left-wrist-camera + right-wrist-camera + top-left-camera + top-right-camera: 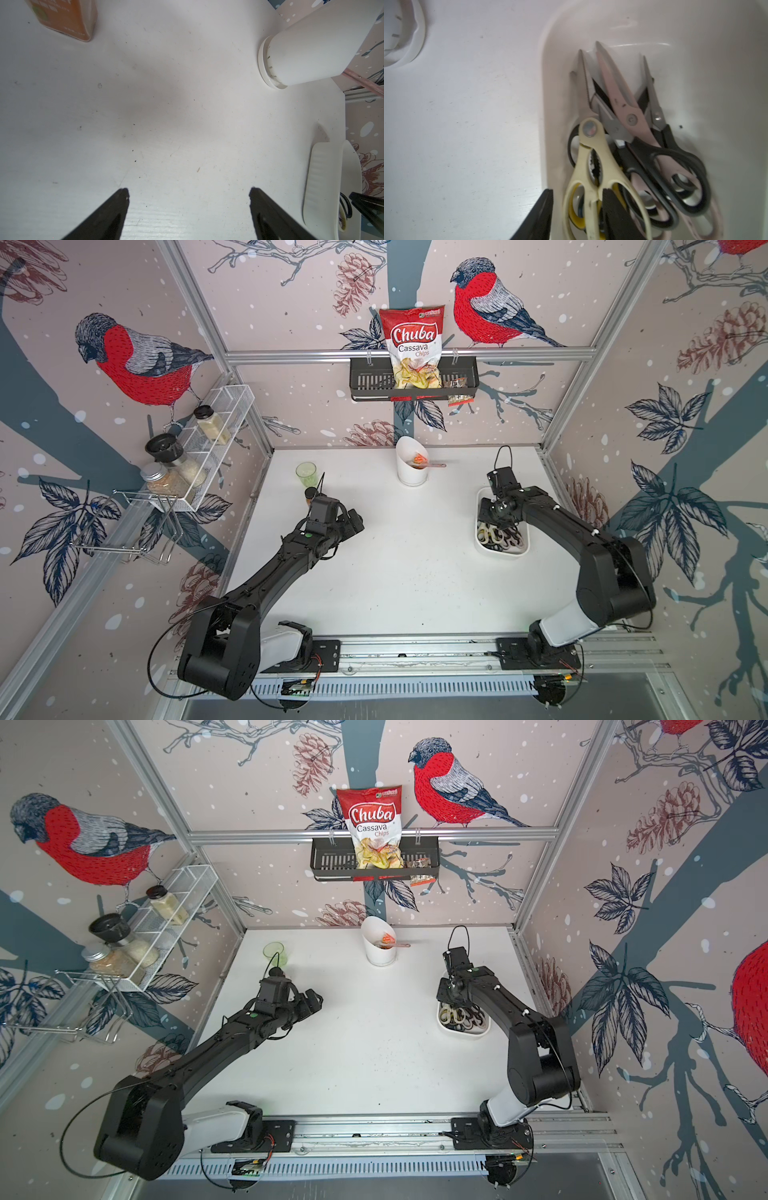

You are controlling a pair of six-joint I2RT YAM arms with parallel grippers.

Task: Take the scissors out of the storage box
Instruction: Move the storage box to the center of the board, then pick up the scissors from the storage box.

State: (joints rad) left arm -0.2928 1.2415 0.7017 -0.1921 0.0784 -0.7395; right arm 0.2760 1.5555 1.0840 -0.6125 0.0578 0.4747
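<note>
Wrist-cam close-up: a shallow white plastic storage box w/ rounded corners sits on the white tabletop. It holds a heap of steel-bladed scissors, blades pointing one way and handles bunched at the end under the right jaws. In both top views no pair lies out on the open tabletop.

Likely risks: the right jaws stand partly spread, pinching nothing, and they straddle the box's side wall. One jaw hangs outside over the tabletop. The other is inside, over the handles of the cream-handled pair on top of the heap. Closing here could catch the wall along w/ the cream loop, so the light box might lift, tip or spill. The handles also overlap. The cream pair rests on a yellow-and-black pair, beside a pink pair and black-handled pairs, so pulling one may drag or snag the others. A grip on a single loop could let the pair swing open or slip.

Position: one cream handle loop lies btwn the right jaws, apparently clear of the outer jaw, though the view is a bit blurred. The rest of the heap lies beyond the inner jaw.

The left jaws are spread wide & empty over bare tabletop, well apart from the box, w/ a tall white cylindrical holder ahead.
</note>
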